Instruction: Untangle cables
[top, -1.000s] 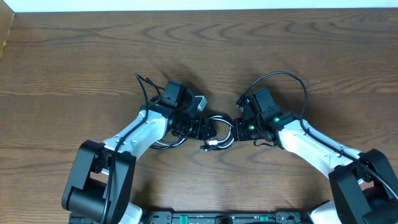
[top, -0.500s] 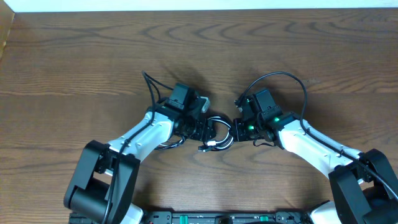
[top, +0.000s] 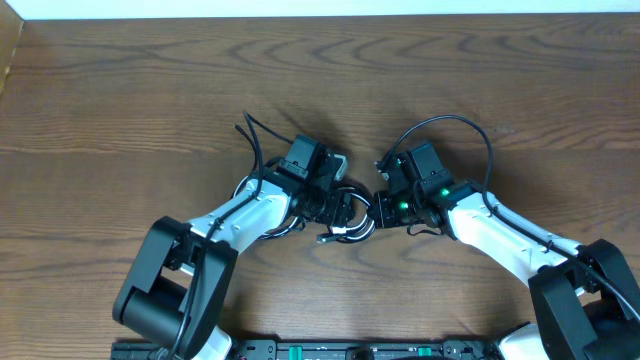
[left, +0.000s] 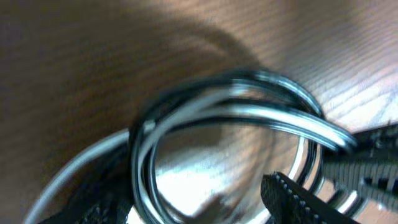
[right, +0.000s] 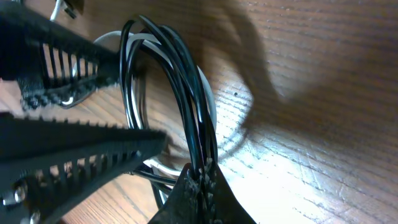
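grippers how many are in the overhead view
2: left gripper at the left of the cables, jaws open; right gripper at their right, shut on them. No others in view.

Cables (right: 189, 106) glossy plastic; tbl (top: 120, 100) matt grained wood.

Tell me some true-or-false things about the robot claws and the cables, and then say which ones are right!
1. The right claw is pinching black cables. True.
2. The left claw is shut tight. False: its fingers stand apart.
3. Every cable is black. False: a white cable runs among them.
4. The table is brown wood. True.
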